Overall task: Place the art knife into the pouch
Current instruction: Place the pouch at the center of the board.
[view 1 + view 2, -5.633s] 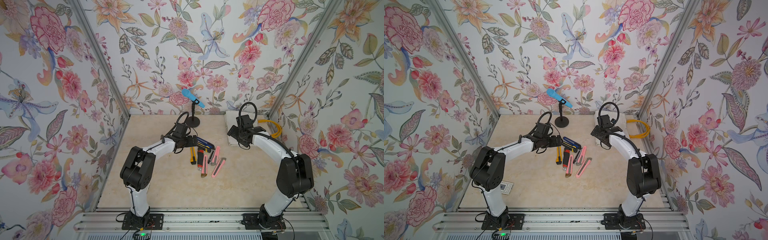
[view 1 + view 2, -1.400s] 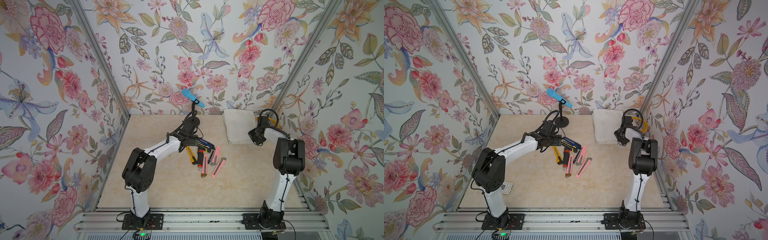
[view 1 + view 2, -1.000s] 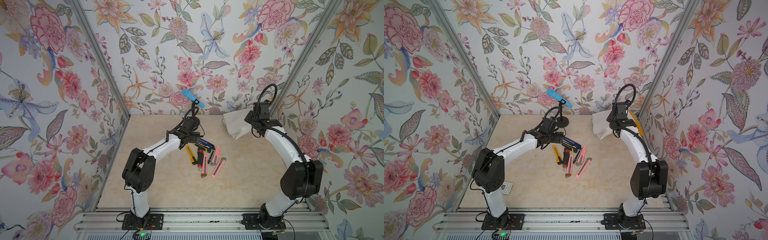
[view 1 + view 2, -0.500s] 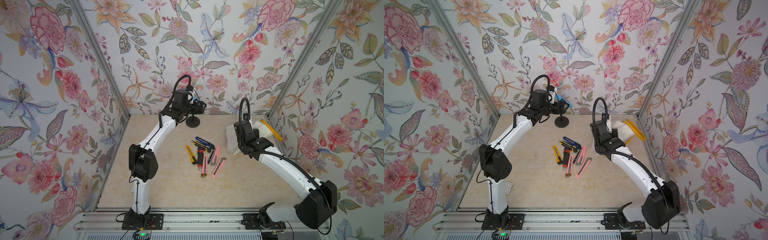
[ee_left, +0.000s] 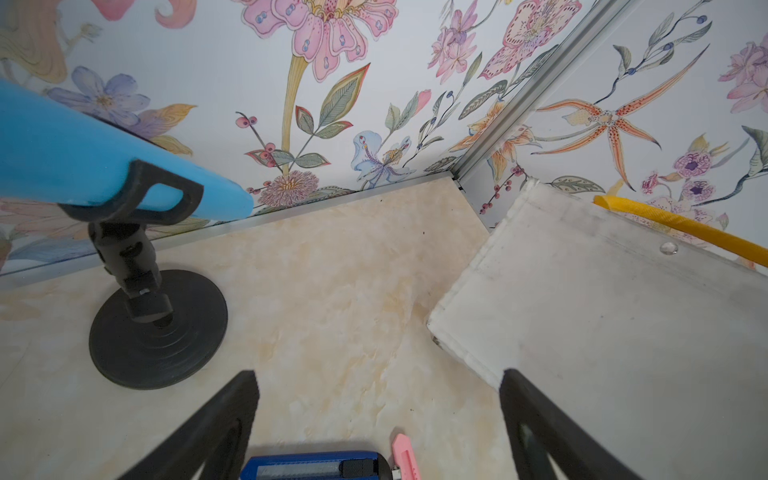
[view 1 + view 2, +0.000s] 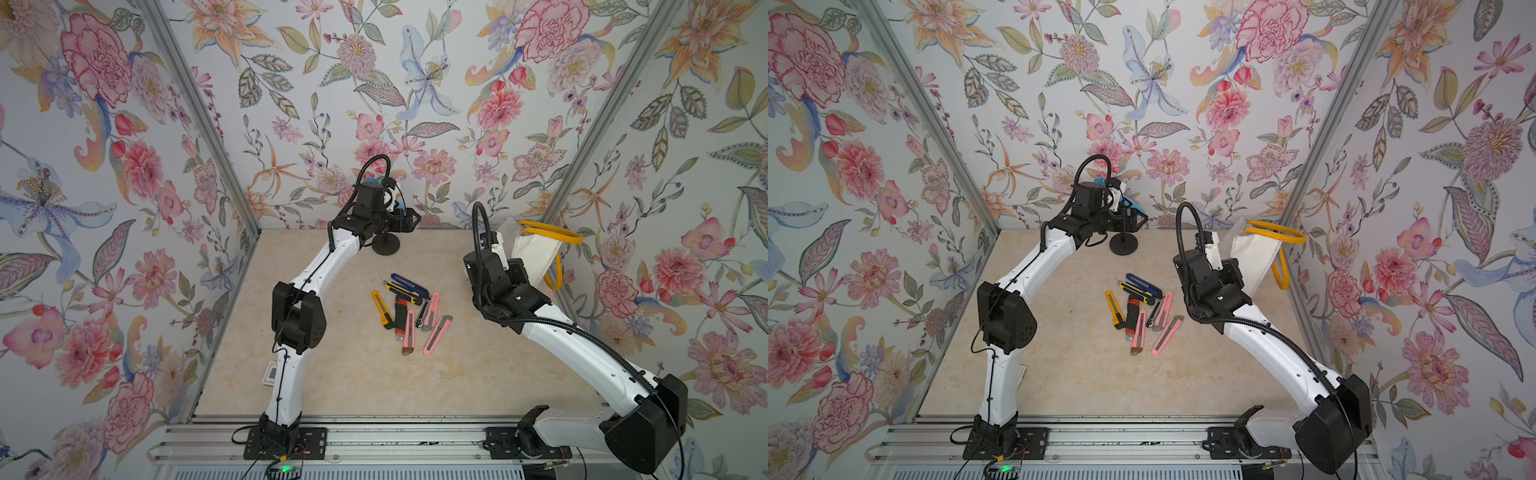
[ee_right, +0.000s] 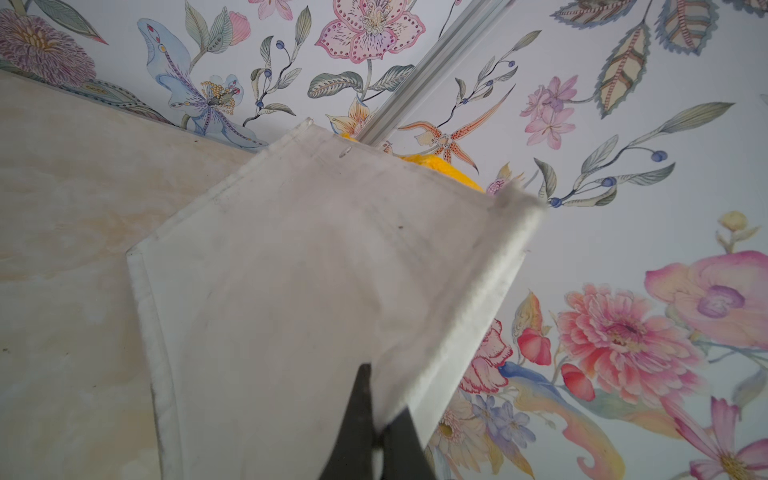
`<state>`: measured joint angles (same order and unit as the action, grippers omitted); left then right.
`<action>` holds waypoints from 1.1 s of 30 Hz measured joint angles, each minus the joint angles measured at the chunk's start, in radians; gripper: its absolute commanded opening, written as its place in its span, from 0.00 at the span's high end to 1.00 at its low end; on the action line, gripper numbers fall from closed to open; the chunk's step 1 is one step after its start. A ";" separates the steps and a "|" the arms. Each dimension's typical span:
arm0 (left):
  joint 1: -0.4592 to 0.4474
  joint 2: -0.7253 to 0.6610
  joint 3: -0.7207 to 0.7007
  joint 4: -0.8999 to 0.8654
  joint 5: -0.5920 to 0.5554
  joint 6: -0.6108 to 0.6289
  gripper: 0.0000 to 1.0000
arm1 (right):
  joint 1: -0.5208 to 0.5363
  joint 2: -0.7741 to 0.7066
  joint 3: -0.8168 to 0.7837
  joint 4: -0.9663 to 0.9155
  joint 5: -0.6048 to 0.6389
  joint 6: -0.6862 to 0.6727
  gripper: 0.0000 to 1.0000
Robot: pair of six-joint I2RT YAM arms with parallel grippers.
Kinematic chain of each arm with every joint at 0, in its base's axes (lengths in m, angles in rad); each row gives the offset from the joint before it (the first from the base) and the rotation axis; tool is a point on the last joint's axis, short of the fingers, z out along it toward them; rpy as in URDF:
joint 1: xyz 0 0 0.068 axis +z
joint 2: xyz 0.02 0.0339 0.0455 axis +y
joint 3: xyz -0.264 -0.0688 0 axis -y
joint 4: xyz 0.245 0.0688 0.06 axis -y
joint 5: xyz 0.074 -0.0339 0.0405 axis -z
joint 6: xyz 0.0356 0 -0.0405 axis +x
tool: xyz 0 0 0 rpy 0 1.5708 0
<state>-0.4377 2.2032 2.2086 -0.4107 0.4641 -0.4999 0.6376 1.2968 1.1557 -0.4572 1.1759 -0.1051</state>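
pouch point(image 6: 534, 253): tilted up, inside hidden | right gripper point(image 7: 380, 399): jaws clamped on pouch edge | left gripper point(image 5: 377, 374): jaws wide apart, nothing between | utility knives point(image 6: 405, 307): heaped on table point(image 6: 332, 374), outside pouch

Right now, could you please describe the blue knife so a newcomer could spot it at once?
Look at the middle of the beige tabletop, where a cluster of utility knives lies. The blue knife lies at the cluster's far end, nearest the black microphone stand; it alone is dark blue, its neighbours being yellow, red or pink.
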 measured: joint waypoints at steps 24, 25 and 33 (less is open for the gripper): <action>-0.001 0.000 0.020 -0.016 0.013 0.003 0.07 | 0.298 0.255 -0.029 -0.187 -0.072 0.335 1.00; -0.001 0.000 0.020 -0.016 0.016 0.003 0.07 | 0.279 0.236 -0.029 -0.187 -0.072 0.336 1.00; -0.005 0.000 0.016 -0.017 0.031 0.003 0.07 | 0.129 0.092 -0.029 -0.202 -0.042 0.327 1.00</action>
<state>-0.4427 2.2032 2.2250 -0.4274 0.4946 -0.4969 0.7662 1.3891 1.1267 -0.6594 1.1336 0.2214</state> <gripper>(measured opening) 0.934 0.053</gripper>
